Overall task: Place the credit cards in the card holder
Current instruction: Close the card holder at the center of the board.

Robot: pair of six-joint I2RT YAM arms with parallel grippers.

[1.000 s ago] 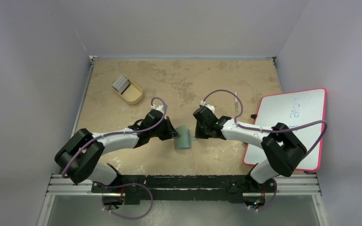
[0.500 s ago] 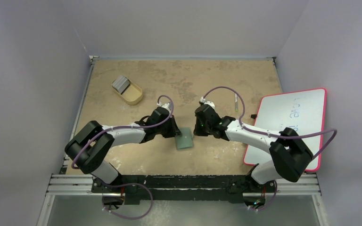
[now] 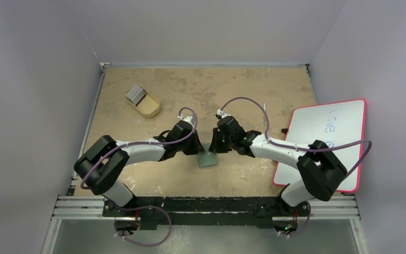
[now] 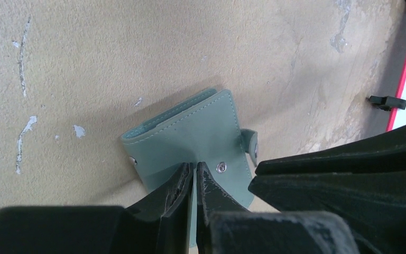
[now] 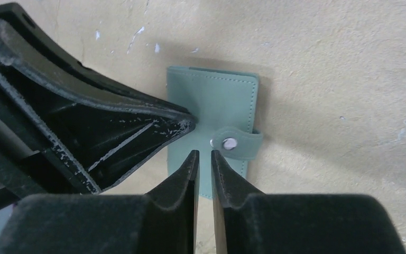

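Note:
The card holder (image 3: 207, 159) is a small grey-green wallet lying closed and flat on the table, its snap strap (image 5: 236, 143) at one edge. My left gripper (image 3: 200, 148) hovers at its left side, jaws shut to a hairline slit over the wallet's face (image 4: 190, 135), gripping nothing. From the right, my right gripper (image 3: 212, 147) meets it. Its jaws (image 5: 201, 153) stand slightly apart, with only wallet and table showing through the gap. The credit cards (image 3: 135, 94) are a grey stack leaning at the far end of the tan tray (image 3: 149, 107), far from both grippers.
A pink-edged whiteboard (image 3: 322, 143) lies at the right and reaches past the table's edge. A thin white stick (image 3: 265, 114) and a small black piece (image 3: 284, 130) lie just left of it. The two grippers' fingers nearly touch above the wallet.
The wallet, tilted up between the grippers a second ago, now lies flat. Both grippers have closed in over it, and the right jaws have parted a little.

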